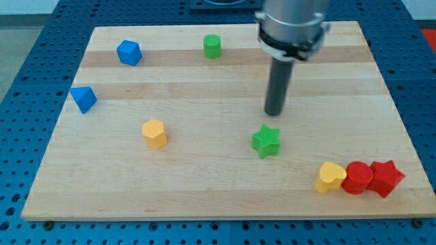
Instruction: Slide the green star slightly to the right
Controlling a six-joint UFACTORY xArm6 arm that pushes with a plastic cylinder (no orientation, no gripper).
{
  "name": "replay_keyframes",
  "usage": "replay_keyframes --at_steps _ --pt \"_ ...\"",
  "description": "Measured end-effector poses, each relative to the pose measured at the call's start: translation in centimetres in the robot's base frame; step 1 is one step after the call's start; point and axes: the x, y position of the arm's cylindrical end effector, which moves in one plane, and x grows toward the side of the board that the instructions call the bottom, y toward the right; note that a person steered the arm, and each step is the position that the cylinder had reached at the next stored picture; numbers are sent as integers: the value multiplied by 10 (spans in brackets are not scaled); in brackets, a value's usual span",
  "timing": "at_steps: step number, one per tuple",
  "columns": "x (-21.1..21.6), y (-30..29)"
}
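The green star [266, 141] lies on the wooden board [204, 184], a little right of the middle. My tip [274, 113] is just above the star in the view, slightly to its right, with a small gap between them. The dark rod rises from the tip to the arm's grey end at the view's top.
A green cylinder [212, 46] and a blue cube [129, 52] sit near the top. A blue triangular block [84, 99] is at the left. A yellow hexagon [154, 133] is left of centre. A yellow heart [330, 177], red cylinder [357, 177] and red star [386, 177] line up at bottom right.
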Motion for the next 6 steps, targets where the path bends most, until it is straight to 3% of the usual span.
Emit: replay_keyframes --at_steps 1,2,4,6 --pt "-1 -43" --pt "50 -70" --pt "89 -41" --pt "89 10"
